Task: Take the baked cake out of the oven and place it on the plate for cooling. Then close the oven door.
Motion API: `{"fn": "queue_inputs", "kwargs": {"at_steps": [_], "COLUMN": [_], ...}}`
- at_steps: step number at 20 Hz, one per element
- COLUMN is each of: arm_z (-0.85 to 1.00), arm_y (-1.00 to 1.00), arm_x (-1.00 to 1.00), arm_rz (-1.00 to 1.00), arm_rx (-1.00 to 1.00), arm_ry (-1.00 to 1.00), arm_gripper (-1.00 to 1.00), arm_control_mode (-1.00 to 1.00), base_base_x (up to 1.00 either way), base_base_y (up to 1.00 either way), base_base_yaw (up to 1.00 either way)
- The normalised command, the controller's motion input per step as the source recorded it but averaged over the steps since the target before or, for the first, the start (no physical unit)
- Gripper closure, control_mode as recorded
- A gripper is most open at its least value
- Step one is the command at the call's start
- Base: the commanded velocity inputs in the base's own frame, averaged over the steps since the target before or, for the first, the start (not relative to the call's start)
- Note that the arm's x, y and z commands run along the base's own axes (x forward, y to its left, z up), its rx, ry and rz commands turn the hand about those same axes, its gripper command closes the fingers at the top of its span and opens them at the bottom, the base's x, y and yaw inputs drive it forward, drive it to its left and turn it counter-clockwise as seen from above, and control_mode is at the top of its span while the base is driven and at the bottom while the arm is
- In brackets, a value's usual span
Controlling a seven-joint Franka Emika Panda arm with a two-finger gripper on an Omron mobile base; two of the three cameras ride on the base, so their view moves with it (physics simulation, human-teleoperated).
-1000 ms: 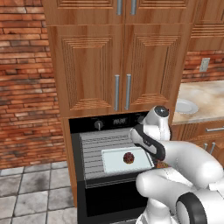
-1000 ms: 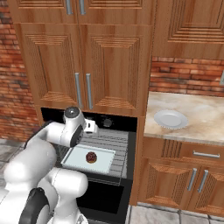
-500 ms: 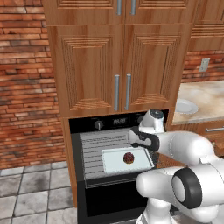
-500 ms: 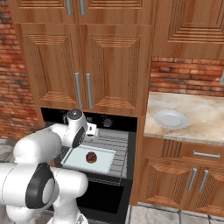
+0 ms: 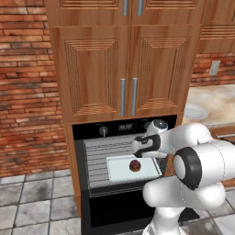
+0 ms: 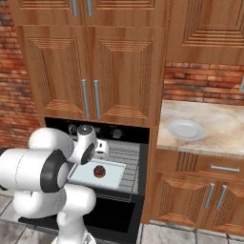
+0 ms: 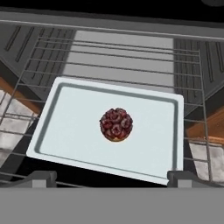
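The cake (image 7: 116, 124), a small dark red-brown lump, sits in the middle of a pale square tray (image 7: 65, 131) on the oven's pulled-out wire rack. It also shows as the cake (image 5: 135, 165) and the cake (image 6: 99, 171). My gripper (image 5: 140, 148) hangs just above the tray, pointing down at the cake, open, with nothing between its fingertips (image 7: 41, 177). The black oven (image 5: 119, 127) stands open, its oven door (image 5: 124, 209) folded down below the rack. The white plate (image 6: 186, 129) lies on the counter to the right, also seen as the plate (image 5: 195, 111).
Tall wooden cabinet doors (image 5: 98, 69) rise above the oven. A beige counter (image 6: 219, 128) with drawers below runs to the right, against a brick wall (image 5: 27, 92). Grey floor tiles (image 5: 36, 206) lie to the left of the oven.
The arm's elbow has swung up and round, and the hand has edged slightly lower over the tray. The jaws stayed open; the cake and tray have not moved.
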Motion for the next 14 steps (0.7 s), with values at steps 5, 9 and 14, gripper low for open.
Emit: {"fn": "queue_inputs", "kwargs": {"at_steps": [5, 9, 14], "arm_z": [-0.53, -0.54, -0.49], "arm_y": [0.0, 0.0, 0.0], "arm_x": [0.0, -0.01, 0.0], "arm_rz": [0.0, 0.0, 0.0], "arm_rx": [0.0, 0.0, 0.0], "arm_ry": [-0.01, 0.0, -0.01], "arm_gripper": [-1.0, -1.0, -1.0], "arm_control_mode": [-1.0, -1.0, -1.0], "base_base_x": [0.0, 0.0, 0.0], "base_base_y": [0.0, 0.0, 0.0], "base_base_yaw": [0.0, 0.0, 0.0]}}
